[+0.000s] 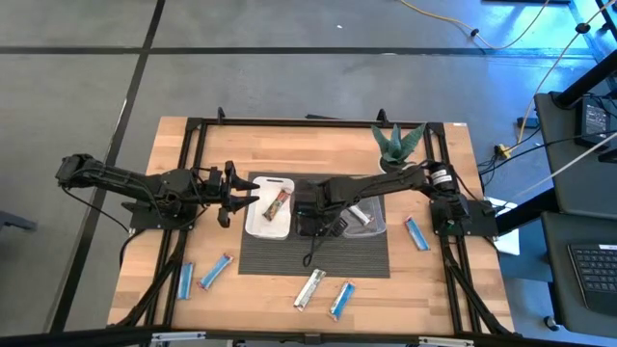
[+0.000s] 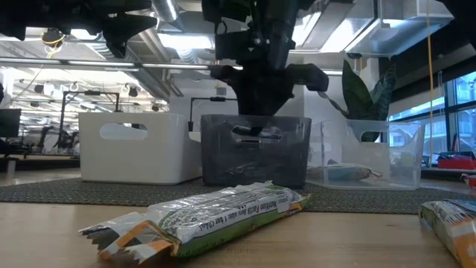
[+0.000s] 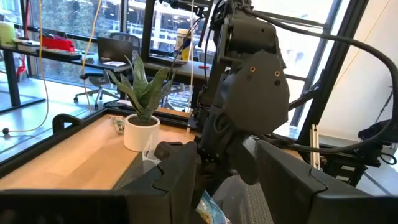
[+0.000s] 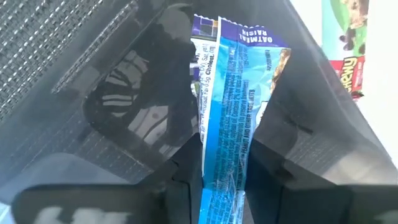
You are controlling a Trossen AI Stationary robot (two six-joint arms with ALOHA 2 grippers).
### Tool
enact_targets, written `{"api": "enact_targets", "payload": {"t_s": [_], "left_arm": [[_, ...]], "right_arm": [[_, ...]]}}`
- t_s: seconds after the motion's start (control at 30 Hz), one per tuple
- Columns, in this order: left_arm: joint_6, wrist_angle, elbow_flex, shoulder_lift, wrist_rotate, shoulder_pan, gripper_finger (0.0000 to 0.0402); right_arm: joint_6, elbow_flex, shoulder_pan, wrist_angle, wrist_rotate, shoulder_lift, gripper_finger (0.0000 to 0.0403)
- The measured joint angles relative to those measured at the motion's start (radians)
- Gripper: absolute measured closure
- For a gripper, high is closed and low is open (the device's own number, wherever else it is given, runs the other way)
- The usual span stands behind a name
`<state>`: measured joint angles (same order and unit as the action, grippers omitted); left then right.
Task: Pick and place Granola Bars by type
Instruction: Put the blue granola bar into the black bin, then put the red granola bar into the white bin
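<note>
The right hand (image 4: 222, 174) grips a blue granola bar (image 4: 230, 112) between its fingers, hanging inside the black tray (image 1: 313, 207) at the desk's middle. The left hand (image 1: 234, 194), fingers parted and holding nothing, hovers just beside the white tray (image 1: 268, 229), where a red bar (image 1: 279, 201) lies. The trays stand on a dark mat (image 1: 313, 258). More bars (image 1: 323, 292) lie scattered on the bare wooden desk (image 1: 174, 154) toward its front edge. A potted plant (image 1: 397, 145) stands at the back.

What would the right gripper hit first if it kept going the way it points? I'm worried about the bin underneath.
Probably the black tray's floor: the right gripper, shut on a blue bar, points down into it.
</note>
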<state>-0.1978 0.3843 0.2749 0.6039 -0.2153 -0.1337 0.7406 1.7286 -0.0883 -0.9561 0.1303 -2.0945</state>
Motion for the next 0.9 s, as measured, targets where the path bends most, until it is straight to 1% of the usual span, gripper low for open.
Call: {"api": "enact_targets", "payload": {"t_s": [0.5, 0.73, 0.8, 0.9], "left_arm": [[0.002, 0.0, 0.0, 0.0, -0.003, 0.0, 0.0242], [0.002, 0.0, 0.0, 0.0, -0.003, 0.0, 0.024], [0.002, 0.0, 0.0, 0.0, -0.003, 0.0, 0.0242], [0.002, 0.0, 0.0, 0.0, -0.003, 0.0, 0.0244]], "right_arm": [[-0.002, 0.0, 0.0, 0.028, 0.0, 0.0, 0.0303], [-0.003, 0.0, 0.0, 0.027, 0.01, 0.0, 0.0266], [-0.035, 0.014, -0.001, -0.004, 0.031, 0.0, 0.0257], [-0.157, 0.069, -0.008, -0.07, 0.033, 0.007, 0.0252]]}}
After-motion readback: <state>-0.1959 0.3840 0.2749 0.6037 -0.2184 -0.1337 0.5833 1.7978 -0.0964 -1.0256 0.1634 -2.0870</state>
